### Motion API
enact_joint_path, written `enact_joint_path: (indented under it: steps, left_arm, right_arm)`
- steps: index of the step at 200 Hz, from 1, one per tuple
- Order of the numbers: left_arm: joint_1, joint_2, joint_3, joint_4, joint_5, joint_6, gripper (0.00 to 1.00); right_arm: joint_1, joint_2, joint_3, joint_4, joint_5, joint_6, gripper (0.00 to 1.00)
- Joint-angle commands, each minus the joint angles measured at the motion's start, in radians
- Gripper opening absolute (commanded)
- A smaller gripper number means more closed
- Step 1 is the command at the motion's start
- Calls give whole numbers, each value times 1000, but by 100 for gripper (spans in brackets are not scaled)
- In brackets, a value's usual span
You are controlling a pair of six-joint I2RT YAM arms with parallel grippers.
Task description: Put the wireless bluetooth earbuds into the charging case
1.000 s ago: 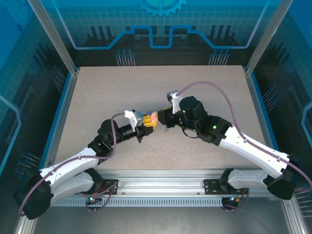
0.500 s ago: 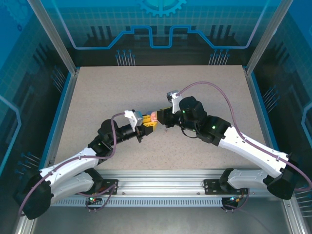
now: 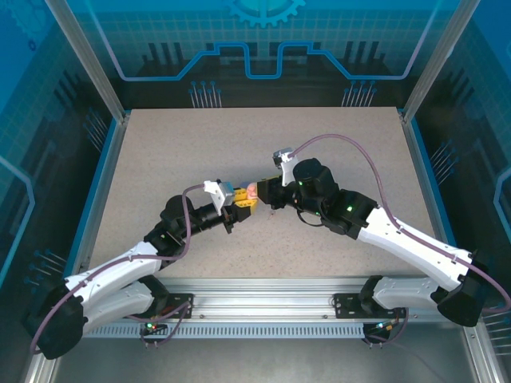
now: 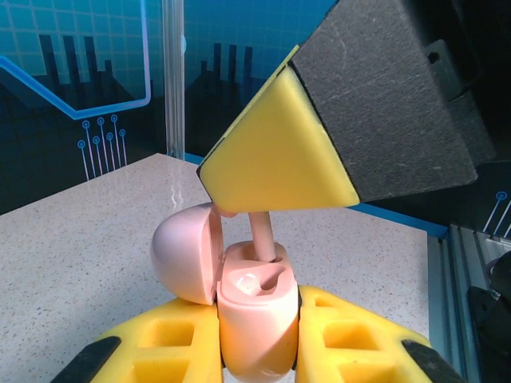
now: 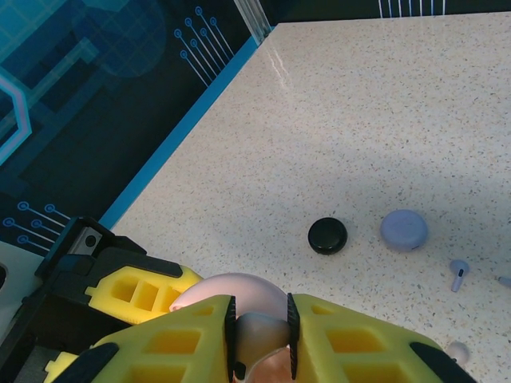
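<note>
- Your bench (image 3: 200, 152) is a pale speckled slab. In the right wrist view a blue border (image 5: 192, 120) runs along its edge.
- A black round case (image 5: 328, 235) lies flat on the bench, closed.
- Just beside it, not touching, you have a lilac round case (image 5: 404, 230), also flat and closed.
- Near the lilac case, on its camera side, a lilac earbud (image 5: 457, 271) lies on the surface, touching neither case.
- At the bottom edge of that same view a small pale rounded thing (image 5: 457, 351) rests on the bench; you cannot tell what it is.
</note>
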Motion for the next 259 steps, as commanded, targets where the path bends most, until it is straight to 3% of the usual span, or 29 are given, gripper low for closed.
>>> enact_joint_path:
  steps: [1, 259]
  left_arm:
    - [-9, -21, 22, 60, -18, -15, 5]
    - [-8, -22, 8, 74, -48, -16, 6]
  right_arm:
    - [30, 18, -21, -14, -50, -1, 25]
    - [30, 9, -31, -53, -13, 16, 30]
